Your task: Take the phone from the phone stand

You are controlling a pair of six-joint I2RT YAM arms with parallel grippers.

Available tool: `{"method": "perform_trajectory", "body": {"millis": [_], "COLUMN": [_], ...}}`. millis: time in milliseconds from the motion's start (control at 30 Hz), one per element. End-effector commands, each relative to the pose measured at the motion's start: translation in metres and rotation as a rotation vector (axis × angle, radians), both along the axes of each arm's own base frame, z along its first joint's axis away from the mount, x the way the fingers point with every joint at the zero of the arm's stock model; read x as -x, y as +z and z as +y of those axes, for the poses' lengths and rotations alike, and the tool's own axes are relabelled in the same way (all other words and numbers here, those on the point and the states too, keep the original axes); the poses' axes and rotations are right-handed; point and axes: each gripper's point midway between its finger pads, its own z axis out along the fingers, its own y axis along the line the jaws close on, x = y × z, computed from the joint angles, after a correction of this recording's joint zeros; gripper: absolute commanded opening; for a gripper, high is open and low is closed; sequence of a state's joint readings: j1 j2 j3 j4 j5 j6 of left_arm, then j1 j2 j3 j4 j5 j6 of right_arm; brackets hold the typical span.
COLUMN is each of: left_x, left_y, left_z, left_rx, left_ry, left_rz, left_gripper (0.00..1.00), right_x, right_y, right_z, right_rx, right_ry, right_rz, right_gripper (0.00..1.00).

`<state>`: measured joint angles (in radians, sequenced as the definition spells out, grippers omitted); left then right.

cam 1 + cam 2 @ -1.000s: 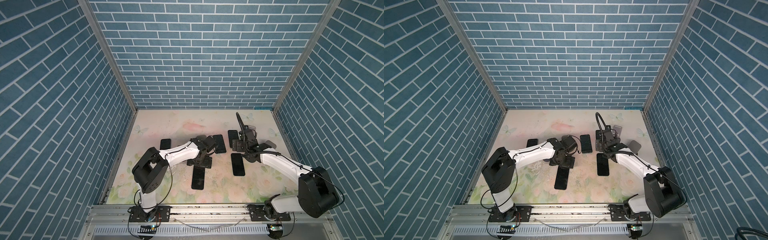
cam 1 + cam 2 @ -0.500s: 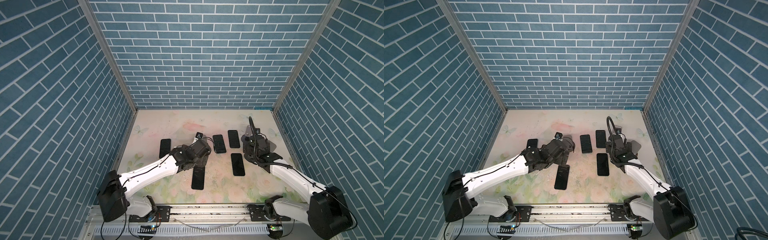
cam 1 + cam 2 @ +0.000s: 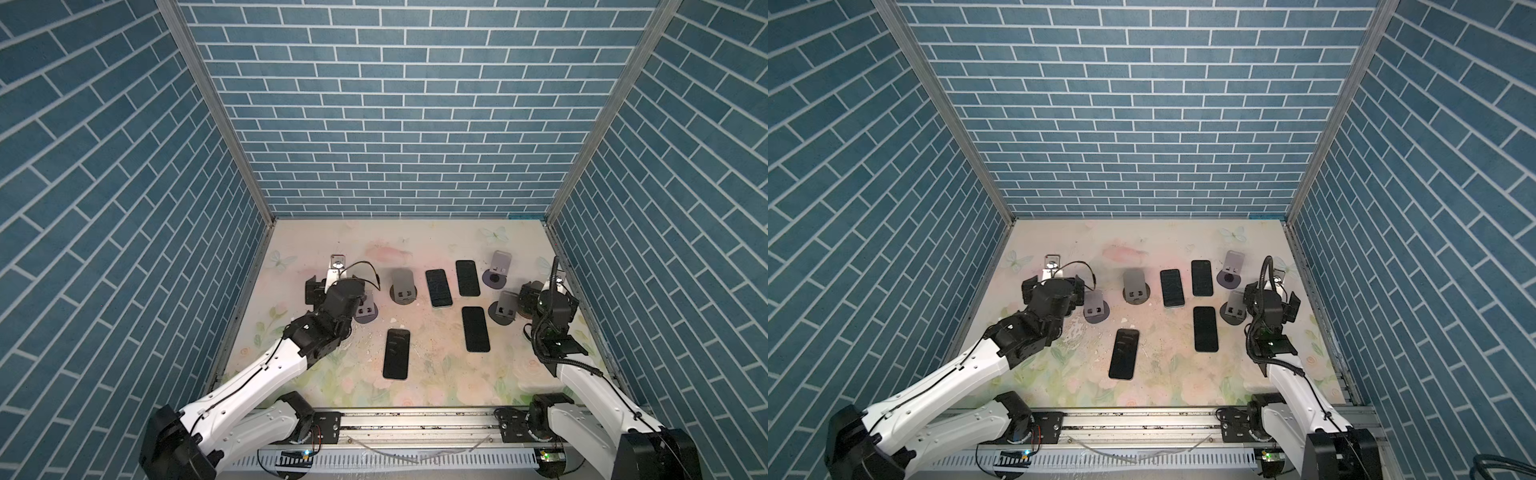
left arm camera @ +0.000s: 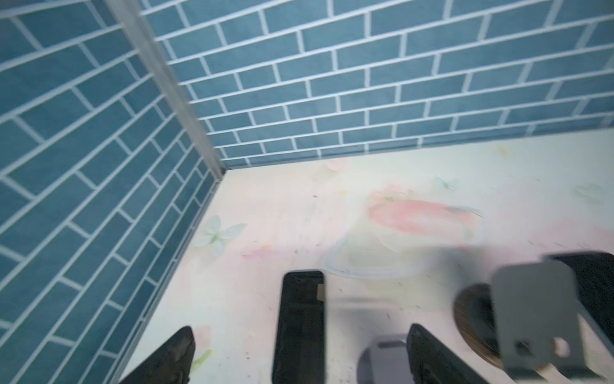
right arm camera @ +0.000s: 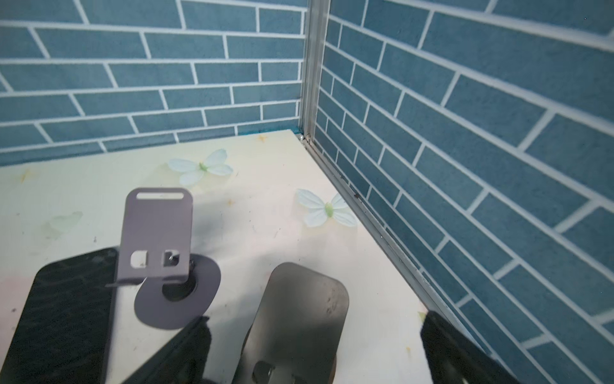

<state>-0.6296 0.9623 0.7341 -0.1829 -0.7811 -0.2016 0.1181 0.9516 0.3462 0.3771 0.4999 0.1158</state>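
Observation:
Several black phones lie flat on the floral table; the nearest two are one at the front and one to its right. No phone rests on any of the grey phone stands, such as the stand and the stand. My left gripper hangs open over a flat phone by the left wall. My right gripper is open, with an empty stand plate between its fingers.
Two more flat phones lie mid-table. Another empty stand stands just left of the right gripper, and a further stand stands next to the left gripper. Brick walls close in on three sides; the right wall rail runs close to the right gripper.
Both grippers have swung outward from the middle: the left one to the left wall, the right one toward the right wall. The stands that the arms covered now show.

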Motion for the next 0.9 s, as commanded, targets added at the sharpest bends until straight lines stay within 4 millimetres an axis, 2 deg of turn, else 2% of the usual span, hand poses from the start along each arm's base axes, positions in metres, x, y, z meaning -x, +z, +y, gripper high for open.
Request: {"method": "perform_trajectory", "body": {"millis": [0,167,333,467,567,667,733,867], "left_x": [-0.004,-0.008,-0.025,-0.037,-0.043,-0.050,-0.055,-0.060], "left_y": [0.001,-0.010,-0.041,-0.064,-0.076,-0.092,-0.102,-0.127], "left_z": [0.030,0.050,0.059,0.071,0.077,0.074,0.071,0.087], "left_rx": [-0.016,-0.088,-0.106,-0.087,-0.120,-0.133,-0.082,-0.006], "left_ry": [0.093,0.150,0.087,0.072,0.074,0.030,-0.027,-0.012], "left_rz": [-0.070,-0.131,-0.061,-0.072,-0.059,-0.047,-0.095,-0.135], "left_gripper": [1.00,1.00,1.00,1.00,1.00,1.00,1.00,1.00], "right_x": [-0.010,-0.024,-0.036,-0.053,-0.054,-0.063,-0.064,-0.064], "right_y": [-0.014,-0.033,-0.038,-0.065,-0.068,-0.073,-0.074,-0.073], "right_z": [-0.003,-0.004,-0.003,0.018,0.022,0.023,0.017,0.015], "right_rx": [-0.011,0.000,0.017,0.016,0.007,-0.002,-0.013,-0.010], "right_ry": [0.008,0.014,0.042,0.187,0.212,0.219,0.193,0.184], "right_rz": [-0.036,-0.042,-0.070,-0.050,-0.021,0.027,0.038,0.031], "right_gripper": [0.99,0.99,0.99,0.99,0.99,0.99,0.99,0.99]}}
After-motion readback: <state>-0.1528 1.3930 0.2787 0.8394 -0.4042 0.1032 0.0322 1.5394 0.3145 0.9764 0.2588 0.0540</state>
